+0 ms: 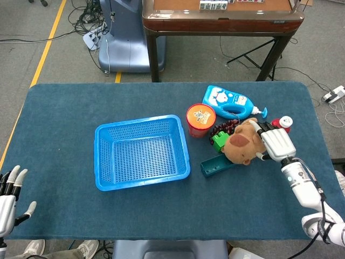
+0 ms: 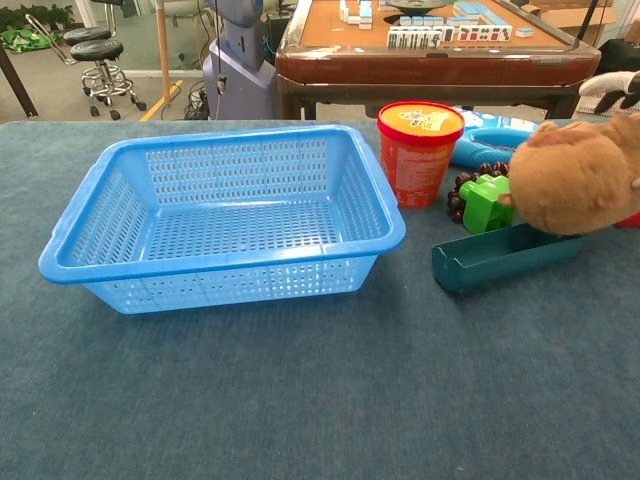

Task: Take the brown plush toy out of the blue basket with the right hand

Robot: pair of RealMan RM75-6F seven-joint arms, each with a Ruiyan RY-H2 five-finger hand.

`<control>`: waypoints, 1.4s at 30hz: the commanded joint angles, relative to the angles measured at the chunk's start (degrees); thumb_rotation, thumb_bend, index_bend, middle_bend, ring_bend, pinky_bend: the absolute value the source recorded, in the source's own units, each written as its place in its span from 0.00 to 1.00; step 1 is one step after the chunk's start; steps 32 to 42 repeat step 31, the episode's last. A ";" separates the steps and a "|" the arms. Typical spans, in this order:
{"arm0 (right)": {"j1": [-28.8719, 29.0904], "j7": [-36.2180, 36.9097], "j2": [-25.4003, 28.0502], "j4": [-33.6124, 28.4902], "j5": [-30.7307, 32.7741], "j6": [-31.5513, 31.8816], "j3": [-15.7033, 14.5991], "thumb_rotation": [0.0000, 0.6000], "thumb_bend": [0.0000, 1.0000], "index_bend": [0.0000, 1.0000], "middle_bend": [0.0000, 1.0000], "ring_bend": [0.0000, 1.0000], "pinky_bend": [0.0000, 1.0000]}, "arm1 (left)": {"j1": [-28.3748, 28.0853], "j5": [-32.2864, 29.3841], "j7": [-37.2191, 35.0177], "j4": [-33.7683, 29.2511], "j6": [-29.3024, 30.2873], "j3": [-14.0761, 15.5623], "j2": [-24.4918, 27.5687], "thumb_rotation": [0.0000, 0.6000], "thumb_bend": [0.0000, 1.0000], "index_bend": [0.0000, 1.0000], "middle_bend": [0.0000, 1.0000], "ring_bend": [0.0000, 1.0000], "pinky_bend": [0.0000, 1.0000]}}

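The brown plush toy [image 1: 241, 147] [image 2: 572, 178] is outside the blue basket [image 1: 141, 151] [image 2: 225, 214], to its right, over the far end of a dark teal tray [image 1: 217, 165] [image 2: 503, 255]. My right hand [image 1: 276, 143] [image 2: 618, 88] grips the toy from its right side. The basket holds nothing. My left hand [image 1: 9, 196] hovers at the table's near left corner with its fingers apart, holding nothing; the chest view does not show it.
Right of the basket stand a red-lidded tub [image 1: 200, 120] [image 2: 419, 150], a green block [image 1: 219, 140] [image 2: 485, 202], dark grapes [image 1: 224, 128], a blue bottle [image 1: 229, 102] and a red-and-white bottle [image 1: 282, 123]. A wooden table [image 1: 221, 16] stands behind.
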 commanded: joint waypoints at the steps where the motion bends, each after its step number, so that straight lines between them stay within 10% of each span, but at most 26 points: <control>1: 0.51 1.72 0.22 -0.18 -1.04 -0.53 0.60 1.00 0.10 0.00 0.01 0.02 0.21 | -0.04 0.00 0.09 -0.07 -0.04 -0.03 0.05 1.00 0.32 0.00 0.00 0.00 0.00; 14: -4.13 6.04 5.95 -6.54 -11.71 10.03 -0.68 1.00 0.10 0.00 0.09 0.05 0.21 | -0.44 -0.12 0.67 -0.22 -0.49 -0.23 -0.03 1.00 0.32 0.00 0.00 0.00 0.00; 28: -24.58 0.91 7.96 -9.32 -13.92 34.46 -6.46 1.00 0.14 0.16 0.26 0.19 0.31 | -1.67 -0.62 1.48 -0.40 -1.90 -0.81 -0.25 1.00 0.32 0.00 0.00 0.00 0.00; 42: -27.97 3.09 6.84 -8.08 -13.29 36.90 -7.21 1.00 0.14 0.17 0.26 0.19 0.31 | -1.92 -0.48 1.73 -0.58 -2.09 -0.85 -0.45 1.00 0.32 0.00 0.00 0.00 0.00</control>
